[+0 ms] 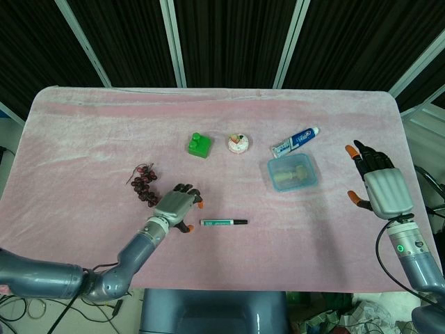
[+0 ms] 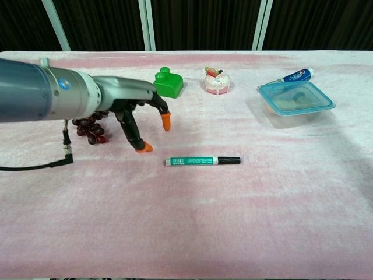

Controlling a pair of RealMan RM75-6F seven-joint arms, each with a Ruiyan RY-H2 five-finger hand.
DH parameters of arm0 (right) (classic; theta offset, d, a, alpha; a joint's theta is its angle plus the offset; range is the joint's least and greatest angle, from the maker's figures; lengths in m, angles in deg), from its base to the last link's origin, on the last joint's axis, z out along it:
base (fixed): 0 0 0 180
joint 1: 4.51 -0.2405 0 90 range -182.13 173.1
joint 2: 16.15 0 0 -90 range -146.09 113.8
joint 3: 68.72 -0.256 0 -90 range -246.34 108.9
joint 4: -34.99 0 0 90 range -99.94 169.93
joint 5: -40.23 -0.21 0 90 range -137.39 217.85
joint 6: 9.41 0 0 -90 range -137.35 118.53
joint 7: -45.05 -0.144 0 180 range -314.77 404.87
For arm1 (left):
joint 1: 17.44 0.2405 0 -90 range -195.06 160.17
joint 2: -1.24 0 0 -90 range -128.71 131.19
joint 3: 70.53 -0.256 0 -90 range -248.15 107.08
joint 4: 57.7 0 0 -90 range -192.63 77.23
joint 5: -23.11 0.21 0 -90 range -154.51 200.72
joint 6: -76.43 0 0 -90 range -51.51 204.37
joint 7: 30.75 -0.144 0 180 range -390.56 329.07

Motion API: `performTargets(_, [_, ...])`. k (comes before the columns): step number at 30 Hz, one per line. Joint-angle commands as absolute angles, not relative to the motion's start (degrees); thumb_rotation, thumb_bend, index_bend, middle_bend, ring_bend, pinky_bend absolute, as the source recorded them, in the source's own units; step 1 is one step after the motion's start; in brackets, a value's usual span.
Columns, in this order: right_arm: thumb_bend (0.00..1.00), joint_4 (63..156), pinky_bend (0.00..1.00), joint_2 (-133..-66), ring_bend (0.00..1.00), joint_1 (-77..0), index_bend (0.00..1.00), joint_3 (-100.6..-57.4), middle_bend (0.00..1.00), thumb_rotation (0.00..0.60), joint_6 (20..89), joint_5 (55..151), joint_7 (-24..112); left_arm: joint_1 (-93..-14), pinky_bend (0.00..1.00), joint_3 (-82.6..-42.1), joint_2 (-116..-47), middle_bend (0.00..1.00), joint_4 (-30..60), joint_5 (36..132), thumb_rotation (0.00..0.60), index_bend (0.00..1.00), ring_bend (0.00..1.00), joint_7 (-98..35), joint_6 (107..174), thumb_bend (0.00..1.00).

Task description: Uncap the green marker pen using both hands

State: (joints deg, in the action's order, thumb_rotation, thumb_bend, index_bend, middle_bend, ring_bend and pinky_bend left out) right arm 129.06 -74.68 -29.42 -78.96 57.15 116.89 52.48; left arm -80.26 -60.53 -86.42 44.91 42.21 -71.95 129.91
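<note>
Chest view: fingers point(image 2: 165, 121) of left hand point(image 1: 175, 207) spread, empty, just at 9 o'clock of green marker pen point(image 2: 202, 160) lying on table point(image 2: 233, 221). Right hand point(image 1: 384, 191), released, waits at 3 o'clock. Best practice: grip barrel, leaving black cap exposed.

pink-clothed table point(image 1: 83, 125), marker point(image 1: 224, 222), grapes point(image 1: 144, 184)
</note>
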Motion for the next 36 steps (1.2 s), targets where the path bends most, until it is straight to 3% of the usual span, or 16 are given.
performTargets(1, [0.14, 128.6, 0.18, -74.9, 0.1, -29.4, 0.06, -78.7, 0.02, 0.6, 57.1, 116.7, 52.6, -83.5, 0.0, -61.5, -92.2, 0.14, 40.7, 39.9, 0.6, 0.36, 0.0, -74.4, 132.6, 0.27])
performTargets(8, [0.14, 127.6, 0.18, -75.4, 0.1, -29.2, 0.06, -78.4, 0.02, 0.6, 57.0, 116.6, 51.7, -84.0, 0.0, -62.3, -97.9, 0.14, 36.5, 42.2, 0.6, 0.37, 0.0, -75.4, 136.7, 0.27])
performTargets(21, [0.14, 126.5, 0.18, -75.9, 0.1, -29.1, 0.06, -78.1, 0.02, 0.6, 56.7, 116.5, 51.1, -84.5, 0.0, -61.4, -100.7, 0.14, 34.1, 42.8, 0.6, 0.41, 0.0, -77.0, 138.5, 0.31])
performTargets(36, [0.14, 125.5, 0.18, -75.9, 0.1, -29.1, 0.06, -77.9, 0.02, 0.6, 56.3, 116.5, 50.7, -84.6, 0.0, -59.4, -104.1, 0.15, 29.5, 41.8, 0.6, 0.44, 0.0, -77.2, 137.0, 0.31])
